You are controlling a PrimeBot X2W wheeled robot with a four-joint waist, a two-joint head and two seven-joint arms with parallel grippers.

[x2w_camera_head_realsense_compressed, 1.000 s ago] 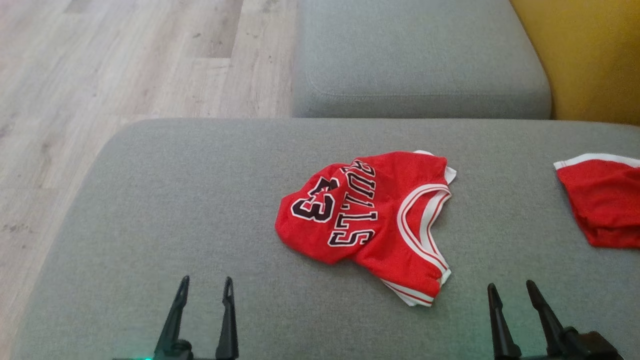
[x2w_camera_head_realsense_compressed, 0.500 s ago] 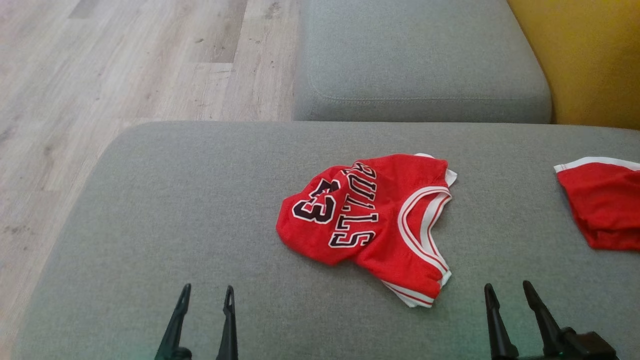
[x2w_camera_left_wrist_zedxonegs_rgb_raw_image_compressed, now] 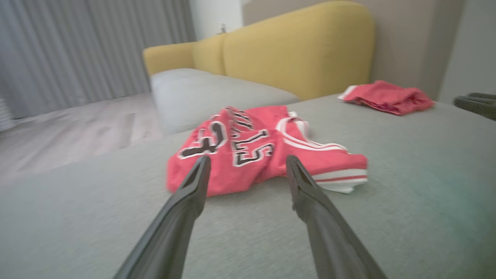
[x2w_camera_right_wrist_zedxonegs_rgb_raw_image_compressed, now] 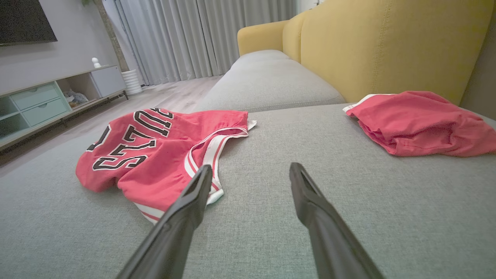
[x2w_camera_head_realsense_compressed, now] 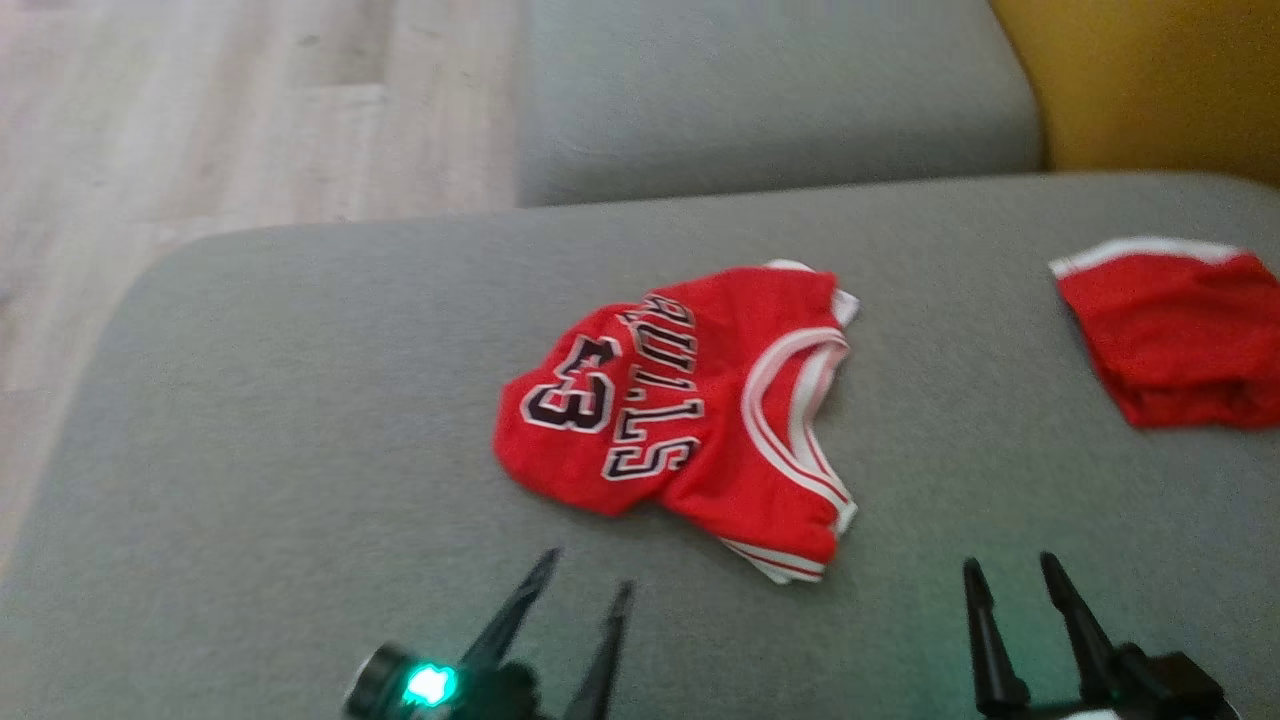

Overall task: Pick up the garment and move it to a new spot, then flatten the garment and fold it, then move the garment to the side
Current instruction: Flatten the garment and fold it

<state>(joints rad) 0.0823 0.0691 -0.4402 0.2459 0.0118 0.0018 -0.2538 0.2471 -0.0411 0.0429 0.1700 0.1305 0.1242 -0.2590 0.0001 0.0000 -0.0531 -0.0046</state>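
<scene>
Grey sofa cushion (x2w_camera_head_realsense_compressed: 250, 450) carries everything. Red jersey (x2w_camera_head_realsense_compressed: 690, 400) lies crumpled near cushion centre, lettering up. Second red garment (x2w_camera_head_realsense_compressed: 1170, 330) at right edge, well apart. Left gripper (x2w_camera_head_realsense_compressed: 588, 570) near front edge, close to jersey, jaws wide, empty. Right gripper (x2w_camera_head_realsense_compressed: 1008, 562) at front edge, jaws wide, empty.

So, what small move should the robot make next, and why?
Probably ease the left gripper forward to the near edge of the jersey: its jaws stand open and point at it, and it lies crumpled and untouched on the cushion.
</scene>
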